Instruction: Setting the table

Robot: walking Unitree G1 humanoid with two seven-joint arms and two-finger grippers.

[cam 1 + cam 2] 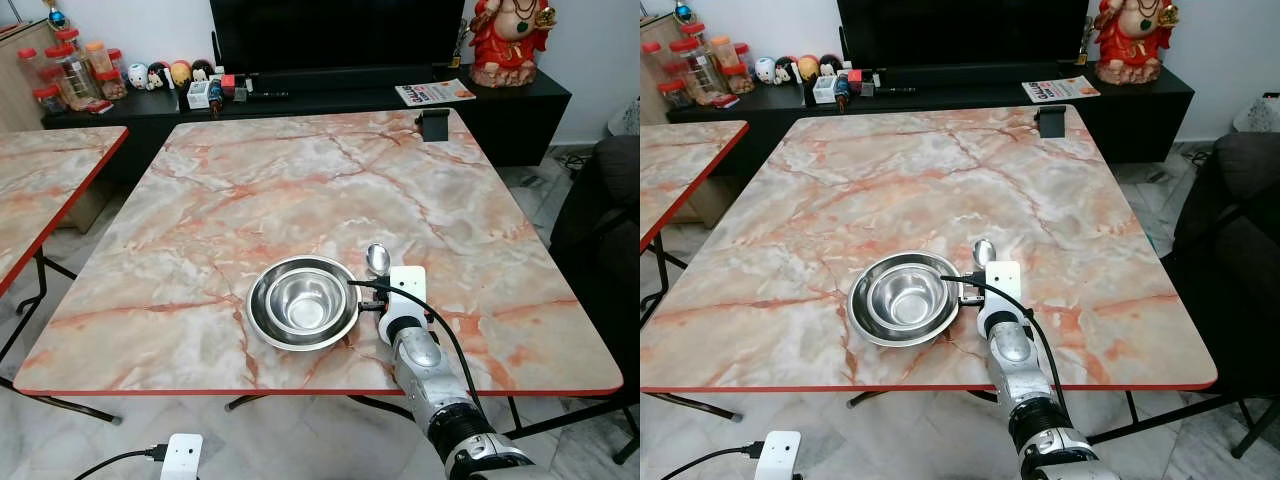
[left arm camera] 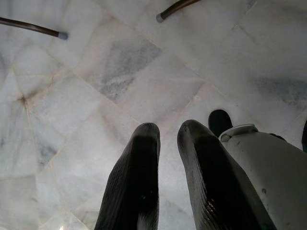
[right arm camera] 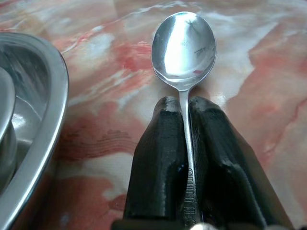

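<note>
A steel plate (image 1: pixel 262 318) lies near the front edge of the marble table (image 1: pixel 300 190), with a smaller steel bowl (image 1: pixel 305 300) nested in it. Just right of the plate lies a steel spoon (image 3: pixel 183 45), its bowl pointing away from me (image 1: pixel 377 259). My right gripper (image 3: pixel 185 103) is shut on the spoon's handle, low over the tabletop beside the plate's rim (image 3: pixel 48 110). My left gripper (image 2: pixel 168 132) hangs idle over the floor, its fingers a little apart with nothing between them.
A black stand (image 1: pixel 433 124) sits at the table's far right edge. Behind it a dark TV cabinet (image 1: pixel 520 100) carries jars (image 1: pixel 70 70), figurines and a magazine (image 1: pixel 434 93). A second marble table (image 1: pixel 40 170) stands to the left, a dark sofa (image 1: pixel 600 220) to the right.
</note>
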